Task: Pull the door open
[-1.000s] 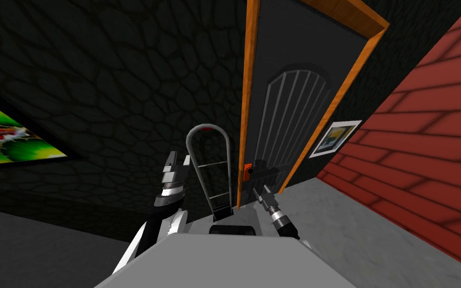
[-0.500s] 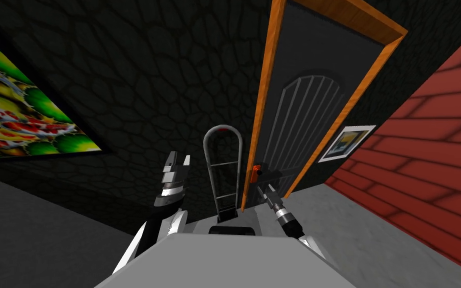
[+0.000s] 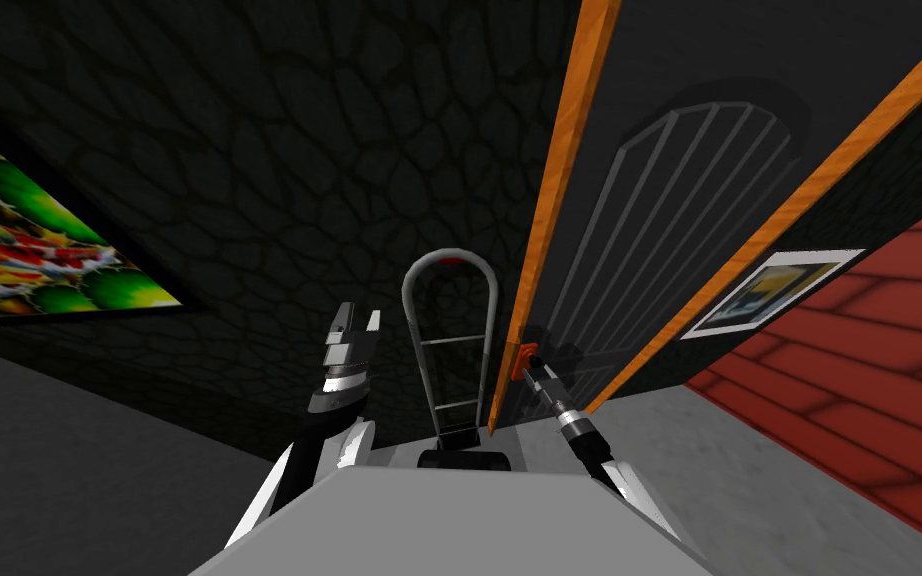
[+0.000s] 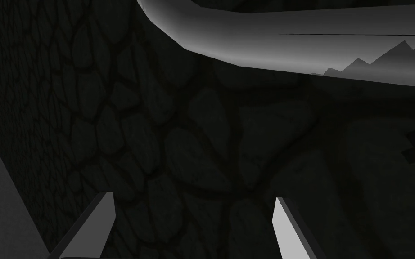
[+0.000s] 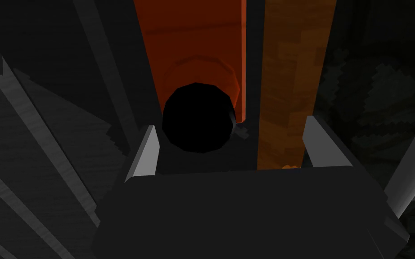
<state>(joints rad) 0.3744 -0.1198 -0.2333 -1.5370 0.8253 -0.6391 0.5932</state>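
Two fingers of the right pincer [image 5: 231, 123] stand apart, holding nothing. The black round door knob [image 5: 196, 117] sits between them, close to one finger and just ahead of the pincer body. The knob's axis runs from its orange plate [image 5: 188, 40] straight toward the pincer. The dark door [image 3: 669, 200] looks shut. The other finger overlaps the orange wooden frame [image 5: 292, 67], a likely snag on closing. The left pincer [image 3: 354, 325] is open, farther off, beside a grey hand truck [image 3: 449, 270].

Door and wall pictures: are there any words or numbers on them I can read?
None to read. The dark door, its orange plate and black knob are bare. The big green and yellow picture and the small framed picture show only colours, no letters or numbers.
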